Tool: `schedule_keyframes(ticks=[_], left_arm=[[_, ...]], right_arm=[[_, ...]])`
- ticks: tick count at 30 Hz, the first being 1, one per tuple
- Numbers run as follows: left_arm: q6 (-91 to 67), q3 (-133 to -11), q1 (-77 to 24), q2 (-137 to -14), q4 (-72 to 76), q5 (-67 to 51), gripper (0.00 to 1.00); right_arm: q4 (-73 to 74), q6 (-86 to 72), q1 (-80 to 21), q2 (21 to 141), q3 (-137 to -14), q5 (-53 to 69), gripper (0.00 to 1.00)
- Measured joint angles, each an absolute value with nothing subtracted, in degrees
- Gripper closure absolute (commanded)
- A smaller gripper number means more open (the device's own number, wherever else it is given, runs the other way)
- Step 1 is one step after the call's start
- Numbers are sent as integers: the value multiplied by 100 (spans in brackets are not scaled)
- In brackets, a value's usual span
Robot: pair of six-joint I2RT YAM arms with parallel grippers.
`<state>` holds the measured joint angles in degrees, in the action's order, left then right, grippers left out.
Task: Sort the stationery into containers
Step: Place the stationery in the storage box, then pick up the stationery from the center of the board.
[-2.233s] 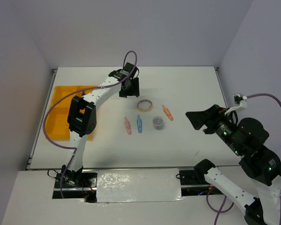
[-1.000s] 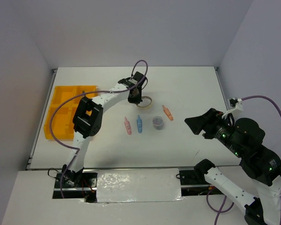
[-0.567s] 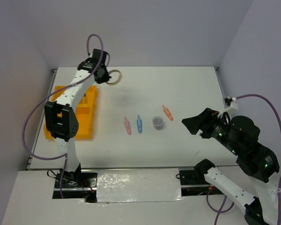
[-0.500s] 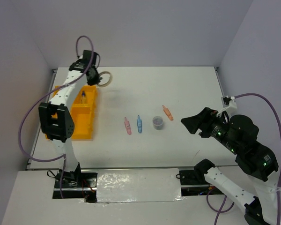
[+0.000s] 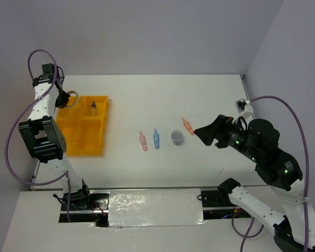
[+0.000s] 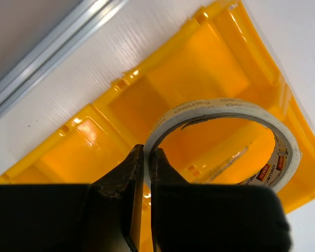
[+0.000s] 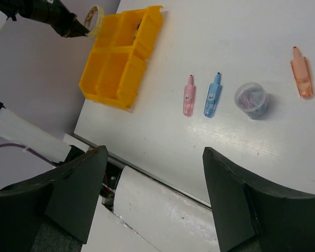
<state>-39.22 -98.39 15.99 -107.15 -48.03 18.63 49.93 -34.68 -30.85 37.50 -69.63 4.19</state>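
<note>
My left gripper point(image 6: 145, 157) is shut on the rim of the beige tape ring point(image 6: 226, 142) and holds it in the air over the back left part of the yellow tray point(image 5: 73, 142). In the tray's back right compartment lies the clear bottle with a blue cap point(image 5: 93, 107). On the table stand the pink marker point(image 5: 143, 140), the blue marker point(image 5: 156, 138), the dark round jar point(image 5: 177, 137) and the orange marker point(image 5: 187, 126). Just right of the orange marker my right gripper point(image 5: 205, 134) hangs open above the table, holding nothing.
The tray point(image 7: 107, 68) sits at the table's left edge, beside a metal rail point(image 6: 52, 47). The left arm's purple cable point(image 5: 37, 58) loops above the tray's back corner. Walls close off the table at the back and on both sides.
My left arm has swung from the middle of the table far to the left, carrying the tape ring over the tray. The right gripper has moved left, closer to the orange marker.
</note>
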Motion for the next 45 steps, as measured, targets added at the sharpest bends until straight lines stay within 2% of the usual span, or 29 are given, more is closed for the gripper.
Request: schedule_keyframes(ticks=[7,9,12,16,25,27,30,32,34,39,45], left_arm=[[-3747,-10042,1905,-10829,-4810,1861,67],[-3695,-10051,1909,-10879,-4768,1850,51],[-3623,-10051,1909,-10960,-4720,1780,42],[-3594,-10044,1903,-11010,-4626,1660,25],[-3476,-9968,1802,-10886,-4488,1317,7],[-3389,-9992,1588,-10755,-4506,1317,1],[-3155,-10379,777,-10648,-4578,1317,1],[-3015,-10556,80,-10591,-4451,1271,1],[-2902,-10610,-687,-10521,-4259,1046,1],[-2729,-10462,-2639,-10510,-3752,429,1],[-2698,-10479,-4394,-10938,-3496,185,1]], right_arm=[[4906,-3291,-3085,4108,-6984,591,19],[4897,-3238,-3085,4213,-7013,642,19],[4882,-3203,-3085,4338,-7041,714,19],[4831,-3203,-3085,4416,-7043,827,19],[4716,-3168,-3085,4491,-7043,858,19],[4720,-3151,-3085,4556,-7046,797,19],[4788,-3146,-3085,4689,-7054,576,16],[4967,-3197,-3085,4770,-7122,287,10],[5196,-3256,-3085,4880,-7231,-97,0],[5959,-3461,-3037,5006,-7769,-1122,0],[6497,-3553,-3033,4670,-8243,-1778,0]])
